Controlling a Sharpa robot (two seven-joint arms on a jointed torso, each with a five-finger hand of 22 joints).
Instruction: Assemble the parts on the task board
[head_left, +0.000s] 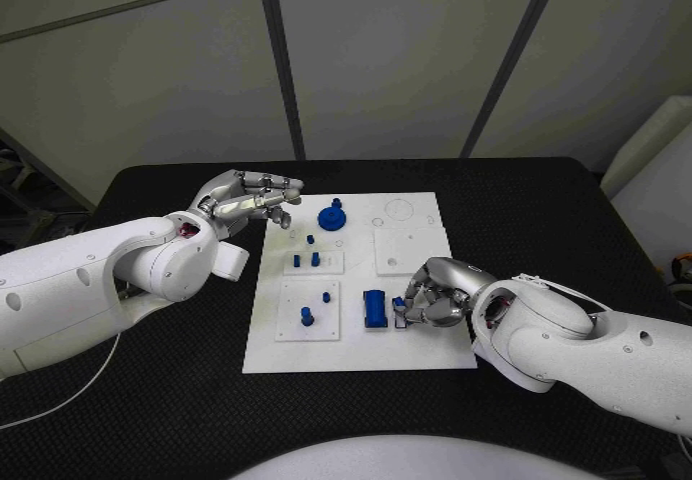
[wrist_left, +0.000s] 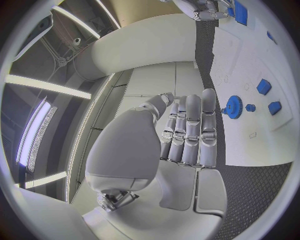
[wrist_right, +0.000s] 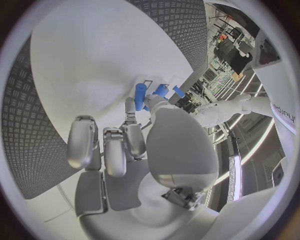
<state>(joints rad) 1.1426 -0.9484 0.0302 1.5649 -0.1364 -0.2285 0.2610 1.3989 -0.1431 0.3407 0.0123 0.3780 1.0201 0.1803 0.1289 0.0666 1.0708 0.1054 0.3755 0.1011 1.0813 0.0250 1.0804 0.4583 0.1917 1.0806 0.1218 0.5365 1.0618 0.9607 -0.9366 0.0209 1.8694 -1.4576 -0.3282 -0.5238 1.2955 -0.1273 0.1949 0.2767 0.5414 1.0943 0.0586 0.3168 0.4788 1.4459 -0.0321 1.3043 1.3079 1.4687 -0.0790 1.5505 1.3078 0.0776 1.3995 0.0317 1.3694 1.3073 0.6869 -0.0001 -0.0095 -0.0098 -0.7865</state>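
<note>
The white task board (head_left: 433, 345) lies mid-table. My right hand (head_left: 437, 291) is low over its near right part, fingers curled in; thumb and a finger pinch a small blue part (head_left: 400, 322) just right of a long blue block (head_left: 374, 308). In the right wrist view the blue part (wrist_right: 141, 94) sits between a fingertip (wrist_right: 129, 106) and the thumb. My left hand (head_left: 253, 199) hovers at the board's far left corner, holding nothing, fingers stretched side by side (wrist_left: 190, 132). A blue gear (head_left: 333, 215) (wrist_left: 235, 106) stands just right of it.
Small blue pegs (head_left: 306, 260) stand in a raised plate at the board's left middle, and two more pegs (head_left: 307, 317) in the plate nearer me. A bare raised square (head_left: 402, 250) lies on the board's right. Black table (head_left: 562, 220) surrounds the board.
</note>
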